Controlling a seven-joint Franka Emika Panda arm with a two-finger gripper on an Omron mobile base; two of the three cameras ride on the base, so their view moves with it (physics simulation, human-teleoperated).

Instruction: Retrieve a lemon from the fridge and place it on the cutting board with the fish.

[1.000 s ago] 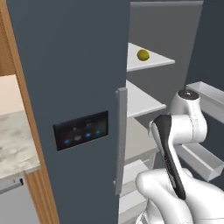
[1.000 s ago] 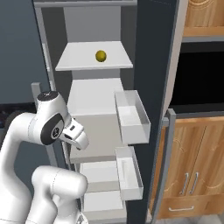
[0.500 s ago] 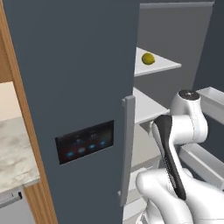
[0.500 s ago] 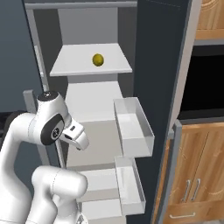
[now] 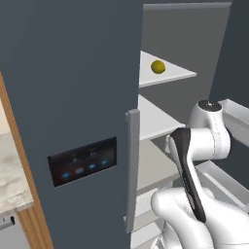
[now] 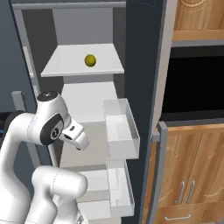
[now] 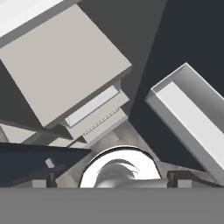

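Observation:
The lemon (image 5: 157,66) (image 6: 90,60) is a small yellow-green ball lying alone on an upper white shelf of the fridge (image 5: 73,87), whose right compartment stands open. My arm is folded low in front of the shelves, well below the lemon. My gripper (image 7: 111,181) is open with nothing between its dark fingertips (image 7: 43,181), and it looks down at the lower shelves and a door bin (image 7: 192,113). The cutting board and the fish are out of view.
The fridge's left door is closed, with a grey handle (image 5: 132,165) and a black panel (image 5: 82,163) with blue lights. The open right door (image 6: 144,78) carries clear bins (image 6: 120,127). Wooden cabinets (image 6: 192,175) and a dark oven niche (image 6: 194,83) stand on the right. A stone countertop (image 5: 9,180) lies at left.
The whole picture has shifted and the fridge looks larger, so the base has driven closer. The arm keeps its folded pose, the gripper stays open, and the lemon has not moved.

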